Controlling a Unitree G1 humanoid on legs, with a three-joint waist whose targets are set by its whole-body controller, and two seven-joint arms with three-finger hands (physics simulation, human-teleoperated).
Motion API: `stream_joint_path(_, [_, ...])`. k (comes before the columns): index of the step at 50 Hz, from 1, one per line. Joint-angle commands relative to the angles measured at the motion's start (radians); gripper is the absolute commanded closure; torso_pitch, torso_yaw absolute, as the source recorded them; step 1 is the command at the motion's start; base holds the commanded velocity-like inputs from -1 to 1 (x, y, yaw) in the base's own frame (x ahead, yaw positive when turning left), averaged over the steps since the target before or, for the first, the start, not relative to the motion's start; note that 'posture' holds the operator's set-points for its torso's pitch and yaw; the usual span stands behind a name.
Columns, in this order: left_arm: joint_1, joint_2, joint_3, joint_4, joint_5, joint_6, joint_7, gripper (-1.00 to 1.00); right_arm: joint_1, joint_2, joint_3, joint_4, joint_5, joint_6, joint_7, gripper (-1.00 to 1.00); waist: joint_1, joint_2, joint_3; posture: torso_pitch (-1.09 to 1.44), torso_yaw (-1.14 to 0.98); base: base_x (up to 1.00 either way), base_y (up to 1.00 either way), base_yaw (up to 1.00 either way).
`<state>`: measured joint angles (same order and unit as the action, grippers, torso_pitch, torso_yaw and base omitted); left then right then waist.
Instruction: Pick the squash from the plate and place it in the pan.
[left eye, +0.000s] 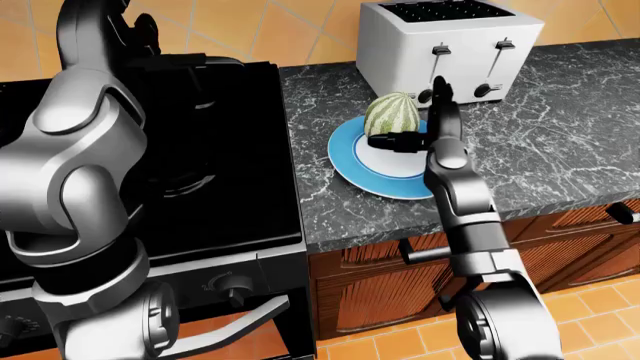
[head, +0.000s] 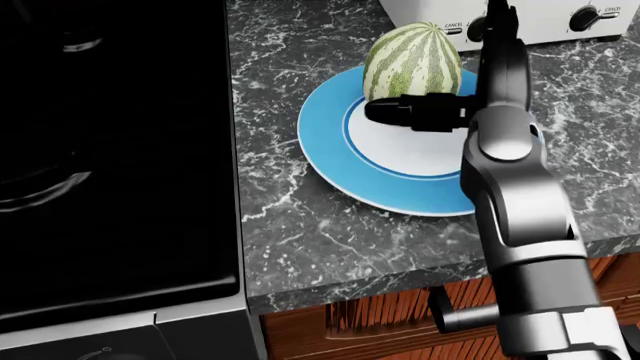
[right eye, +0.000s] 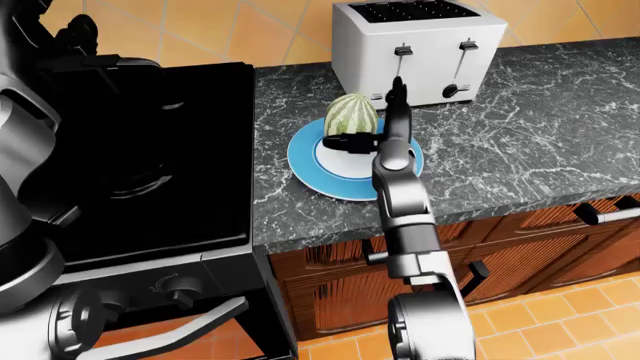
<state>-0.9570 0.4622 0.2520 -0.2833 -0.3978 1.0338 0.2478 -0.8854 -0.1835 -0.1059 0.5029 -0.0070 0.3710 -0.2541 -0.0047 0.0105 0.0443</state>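
Note:
A green-striped squash (head: 412, 61) stands upright at the top edge of a blue and white plate (head: 330, 154) on the dark marble counter. My right hand (head: 388, 111) reaches in from the right, its black fingers (head: 420, 112) lying level across the squash's lower side, not closed round it. The pan shows only as faint curved glints (head: 45, 195) on the black stove (left eye: 240, 172). In the left-eye view my left arm (left eye: 70, 150) is raised at the left over the stove, with its hand (left eye: 135, 30) near the top edge; its fingers are unclear.
A white toaster (left eye: 445, 45) stands just above the plate, close behind the squash and my right forearm. The counter edge (head: 400, 281) runs along the bottom, with wooden drawers and handles (left eye: 420, 251) below. Marble counter (left eye: 570, 127) stretches to the right.

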Motion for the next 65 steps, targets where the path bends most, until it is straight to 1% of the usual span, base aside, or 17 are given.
stream_joint_path(1, [-0.030, 0.011, 0.008, -0.022, 0.004, -0.031, 0.001, -1.00, -0.041, -0.008, -0.002, -0.029, -0.004, -0.037, -0.003, -0.97, 0.000, 0.002, -0.029, 0.00, 0.00, 0.00, 0.00, 0.00])
stream_joint_path(3, [-0.031, 0.011, 0.006, -0.020, 0.005, -0.033, 0.000, -1.00, -0.049, -0.009, -0.002, -0.009, -0.003, -0.047, -0.002, -0.91, 0.000, 0.002, -0.029, 0.00, 0.00, 0.00, 0.00, 0.00])
stream_joint_path(4, [-0.030, 0.010, 0.007, -0.018, 0.006, -0.035, 0.000, -1.00, -0.052, -0.010, -0.001, -0.001, -0.004, -0.051, -0.002, -0.76, 0.000, 0.002, -0.030, 0.00, 0.00, 0.00, 0.00, 0.00])
stream_joint_path(5, [-0.030, 0.010, 0.007, -0.018, 0.006, -0.035, 0.000, -1.00, -0.055, -0.010, 0.000, 0.007, -0.005, -0.054, -0.002, -0.69, 0.000, 0.002, -0.030, 0.00, 0.00, 0.00, 0.00, 0.00])
stream_joint_path(11, [-0.030, 0.010, 0.006, -0.021, 0.007, -0.032, 0.000, -1.00, -0.078, -0.012, -0.001, 0.050, -0.005, -0.073, -0.003, -0.83, 0.000, 0.003, -0.030, 0.00, 0.00, 0.00, 0.00, 0.00])
stream_joint_path(15, [-0.029, 0.009, 0.007, -0.018, 0.008, -0.035, -0.001, -1.00, -0.088, -0.012, 0.000, 0.080, -0.006, -0.087, -0.005, -0.81, 0.000, 0.003, -0.030, 0.00, 0.00, 0.00, 0.00, 0.00])
stream_joint_path(17, [-0.029, 0.009, 0.008, -0.018, 0.008, -0.034, -0.001, -1.00, -0.096, -0.013, 0.000, 0.099, -0.006, -0.097, -0.005, -0.84, 0.000, 0.003, -0.031, 0.00, 0.00, 0.00, 0.00, 0.00])
stream_joint_path(28, [-0.032, 0.010, 0.009, -0.016, 0.004, -0.034, 0.002, -1.00, -0.130, -0.007, 0.006, 0.187, -0.014, -0.143, -0.010, -0.84, 0.000, 0.004, -0.032, 0.00, 0.00, 0.00, 0.00, 0.00])
stream_joint_path(45, [-0.033, 0.013, 0.010, -0.017, -0.002, -0.033, 0.005, -1.00, -0.150, -0.004, 0.006, 0.250, -0.014, -0.180, -0.013, -0.78, -0.001, 0.005, -0.031, 0.00, 0.00, 0.00, 0.00, 0.00])
stream_joint_path(55, [-0.032, 0.013, 0.010, -0.016, -0.003, -0.035, 0.006, -1.00, -0.176, -0.008, 0.007, 0.298, -0.019, -0.200, -0.015, -0.79, -0.001, 0.005, -0.031, 0.00, 0.00, 0.00, 0.00, 0.00])
stream_joint_path(65, [-0.033, 0.013, 0.009, -0.012, -0.003, -0.039, 0.006, -1.00, -0.187, -0.007, 0.010, 0.326, -0.026, -0.214, -0.021, -0.69, -0.001, 0.006, -0.031, 0.00, 0.00, 0.00, 0.00, 0.00])
